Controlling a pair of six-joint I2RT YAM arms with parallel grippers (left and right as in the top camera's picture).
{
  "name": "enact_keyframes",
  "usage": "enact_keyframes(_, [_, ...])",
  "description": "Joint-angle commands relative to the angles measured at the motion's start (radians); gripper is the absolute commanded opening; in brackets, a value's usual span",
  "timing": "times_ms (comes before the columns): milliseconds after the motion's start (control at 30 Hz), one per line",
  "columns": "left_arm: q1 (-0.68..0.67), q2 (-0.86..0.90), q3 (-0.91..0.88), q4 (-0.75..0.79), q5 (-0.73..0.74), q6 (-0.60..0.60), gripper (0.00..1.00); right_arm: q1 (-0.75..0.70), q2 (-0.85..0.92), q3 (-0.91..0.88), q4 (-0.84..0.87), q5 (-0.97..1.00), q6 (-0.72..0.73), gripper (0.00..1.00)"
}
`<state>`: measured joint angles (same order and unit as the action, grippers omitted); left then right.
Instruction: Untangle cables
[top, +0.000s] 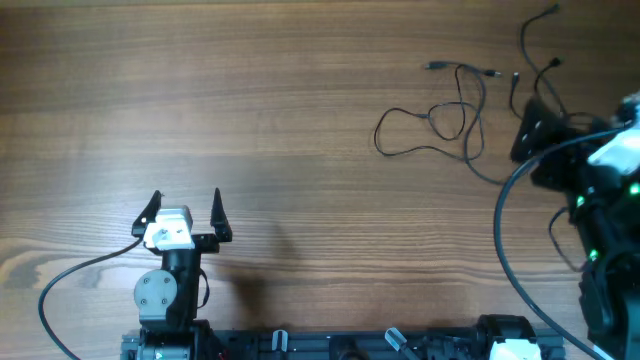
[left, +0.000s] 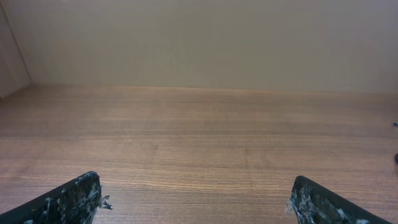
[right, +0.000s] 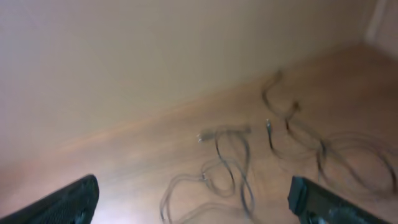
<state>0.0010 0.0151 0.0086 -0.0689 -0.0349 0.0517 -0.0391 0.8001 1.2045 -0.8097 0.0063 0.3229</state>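
The left gripper (top: 186, 198) sits low at the near left of the wooden table (top: 300, 150), its fingers spread wide apart and holding nothing. Over at the far right, the right gripper (right: 194, 202) hangs above the wood, its fingers equally wide apart and empty. The cables (top: 447, 112) lie on the table in loose, crossing loops just beside it, well apart from the left gripper.

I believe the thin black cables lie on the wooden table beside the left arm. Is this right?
Not quite: the overhead view shows the cables beside the right arm, not the left. They do lie on the wooden table.
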Motion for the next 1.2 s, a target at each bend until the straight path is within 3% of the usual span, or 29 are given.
enact_keyframes(0, [-0.003,-0.001,-0.003,-0.003,0.008,0.019,1.0,0.007,-0.074,-0.099,-0.053,0.02,-0.006,1.0])
enact_keyframes(433, [-0.003,-0.001,-0.003,-0.003,0.008,0.019,1.0,0.007,-0.463,-0.647,-0.059,0.02,-0.006,1.0])
enact_keyframes(833, [-0.003,-0.001,-0.003,-0.003,0.008,0.019,1.0,0.007,-0.643,-0.827,-0.037,0.02,-0.006,1.0])
enact_keyframes(1167, [-0.003,-0.001,-0.003,-0.003,0.008,0.019,1.0,0.007,-0.674,-0.872,-0.021,0.02,-0.006,1.0])
